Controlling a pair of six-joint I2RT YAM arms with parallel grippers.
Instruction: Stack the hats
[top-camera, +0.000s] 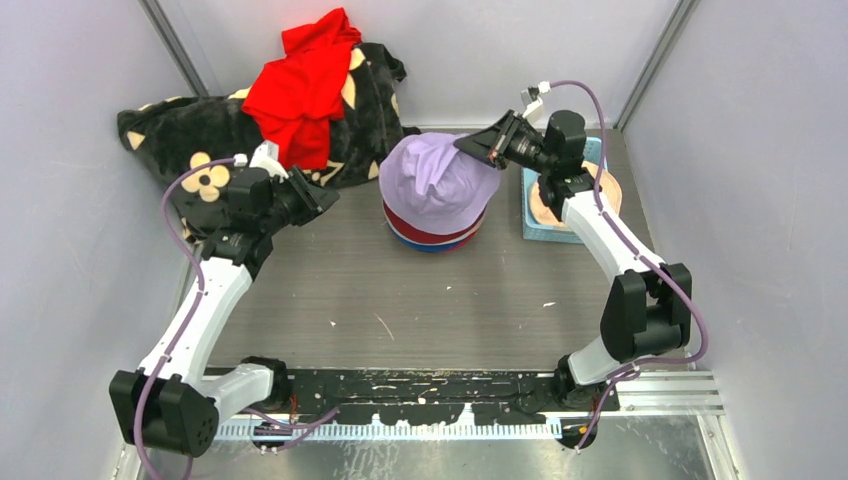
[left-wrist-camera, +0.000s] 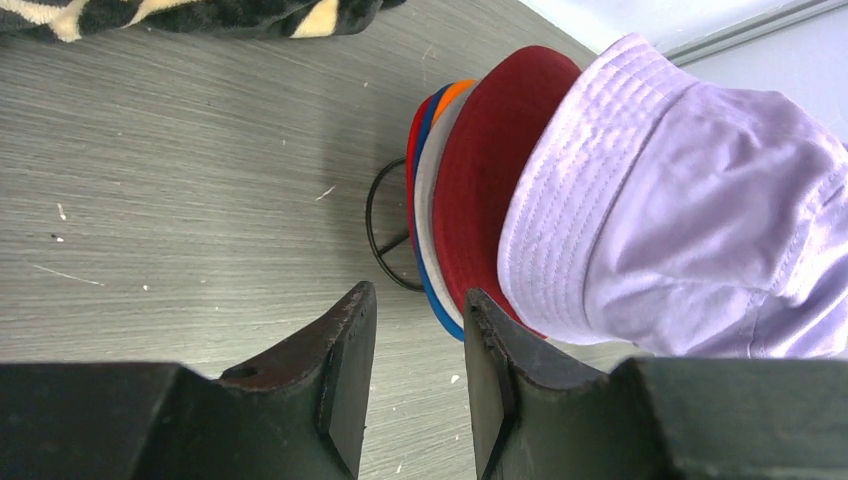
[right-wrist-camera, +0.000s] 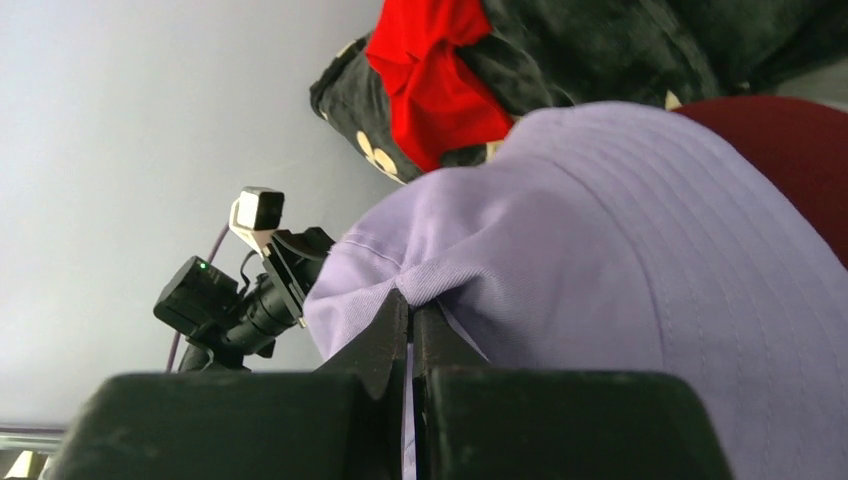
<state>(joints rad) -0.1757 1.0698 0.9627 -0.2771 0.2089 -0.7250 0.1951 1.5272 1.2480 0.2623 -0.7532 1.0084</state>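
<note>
Right gripper (right-wrist-camera: 408, 312) was clamped on a small pleat of the lilac hat (top-camera: 435, 180), at the far right of the crown; the jaws stood almost together with only a thin fold of cloth between them. The lilac hat sat crown-up on top of the stack (top-camera: 432, 236) at the middle of the table (top-camera: 400, 310), draped over a maroon hat (left-wrist-camera: 485, 170), with grey, orange, blue and red brims showing below it. In the left wrist view a black wire ring (left-wrist-camera: 375, 215) showed under the pile; I could not tell what it belonged to. Left gripper (left-wrist-camera: 418, 310) hung just beside the stack's left edge, jaws a narrow gap apart and empty, touching no brim that I could see. Handling judgement: the hat was light, thin and limp, and creased wherever I pinched it, so a single pinch would lift a peak of cloth, not the whole hat. It did not look slippery or fragile. The stitched brim looked firmer and better to grip, with the left taking the opposite edge to spread it evenly. The black blanket (top-camera: 180, 130) and red garment (top-camera: 300, 90) lay together, at the rear left.
</note>
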